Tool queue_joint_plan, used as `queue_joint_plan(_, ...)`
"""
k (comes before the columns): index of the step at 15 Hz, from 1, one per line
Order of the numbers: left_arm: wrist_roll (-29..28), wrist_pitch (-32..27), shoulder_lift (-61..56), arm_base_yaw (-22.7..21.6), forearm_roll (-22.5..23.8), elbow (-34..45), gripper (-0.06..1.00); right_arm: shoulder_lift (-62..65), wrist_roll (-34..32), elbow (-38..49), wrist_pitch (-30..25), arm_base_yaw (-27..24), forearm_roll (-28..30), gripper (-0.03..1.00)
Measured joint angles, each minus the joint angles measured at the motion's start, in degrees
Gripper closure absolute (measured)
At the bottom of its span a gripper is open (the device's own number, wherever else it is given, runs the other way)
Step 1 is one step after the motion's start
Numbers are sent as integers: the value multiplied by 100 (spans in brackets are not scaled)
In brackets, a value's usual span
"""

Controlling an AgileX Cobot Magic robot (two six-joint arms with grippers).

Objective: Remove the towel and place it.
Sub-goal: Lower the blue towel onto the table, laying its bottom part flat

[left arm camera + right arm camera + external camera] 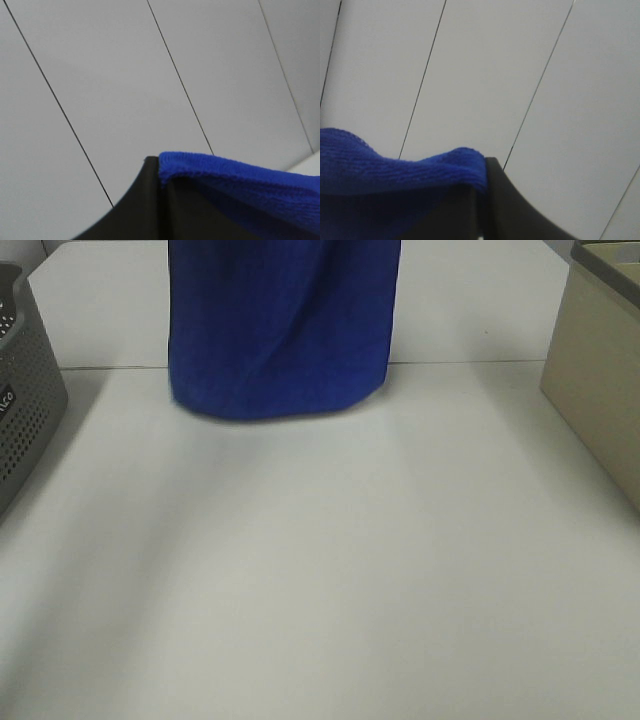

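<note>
Towel point(280, 330) hanging limp over the far part of the table point(320, 570), its hemmed edge pinched in the left gripper point(159, 175) and the right gripper point(481, 187), both clamped tight: treat it as soft, light and floppy, and hold it by that hem.

Only 1 piece of lettering shows. In the high view, the grey perforated basket point(28, 390) at the left edge of the picture bears a small dark label point(5, 400) with white characters on its wall. The label sits tilted and is cut off by the edge of the picture. Its letters are too small and blurred to read with certainty; the last 2 look like "co". Neither wrist view shows any readable text, number or sign.
</note>
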State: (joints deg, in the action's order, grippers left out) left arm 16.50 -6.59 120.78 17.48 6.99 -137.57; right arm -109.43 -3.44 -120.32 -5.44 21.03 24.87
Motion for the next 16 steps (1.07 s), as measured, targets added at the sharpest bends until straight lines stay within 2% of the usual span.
queue_joint_plan(2, 126, -149, 57, 0, 23, -390, 94, 0, -29, -155, 11, -46, -57, 95)
queue_joint_plan(5, 235, -1089, 80, 0, 23, -487, 94, -46, -29, -166, -493, -63, -155, 95)
queue_joint_plan(6, 458, -1896, 126, 69, 23, -487, 94, -57, -29, -166, -1209, -63, -252, 95)
queue_joint_plan(7, 516, -2097, 126, 97, 23, -487, 94, -57, -29, -166, -1455, -63, -286, 95)
queue_joint_plan(9, 791, -3380, 126, 344, -17, -487, 94, -57, 86, -166, -2653, -63, -625, 95)
queue_joint_plan(11, 882, -4704, 126, 533, -132, -487, 94, -57, 470, -166, -4102, -63, -1255, 95)
queue_joint_plan(13, 682, -5838, 126, 579, -155, -487, 94, -57, 848, -166, -5220, -63, -1851, 95)
queue_joint_plan(14, 481, -6182, 126, 579, -155, -470, 94, -57, 997, -166, -5718, -63, -2034, 95)
queue_joint_plan(16, 235, -6280, 109, 579, -166, -281, 94, -57, 1134, -166, -6211, -63, -2235, 95)
